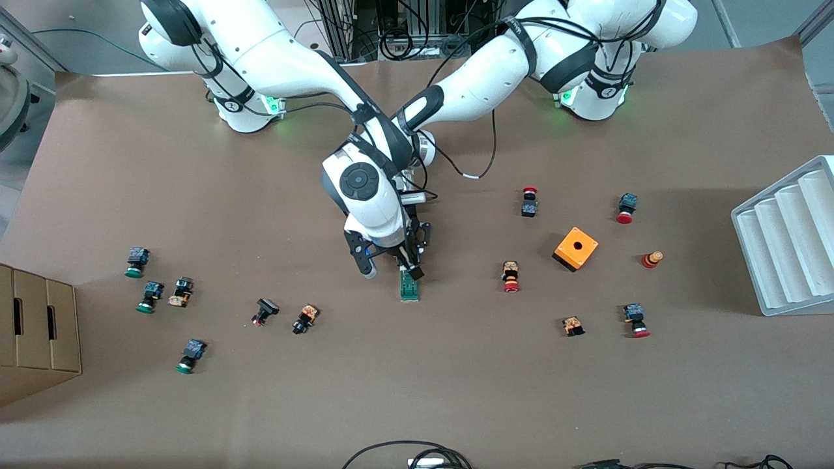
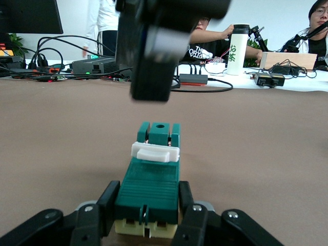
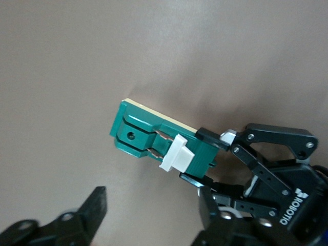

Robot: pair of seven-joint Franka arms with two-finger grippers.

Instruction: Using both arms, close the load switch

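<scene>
The left claw (image 2: 148, 215), black with jointed matte linkages, is clamped on one end of the load switch (image 2: 149, 184), its pads pressed on both ridged green flanks. The switch is a slim dark-green plastic block on a cream base, with a smooth white handle piece (image 2: 155, 151) across its top; it lies flat on the brown, paper-like surface (image 1: 417, 391) near the middle, well apart from the orange cube box (image 1: 576, 248). The right claw (image 1: 391, 260) hangs over the switch, its dark fingers (image 3: 95, 207) apart, gripping nothing.
</scene>
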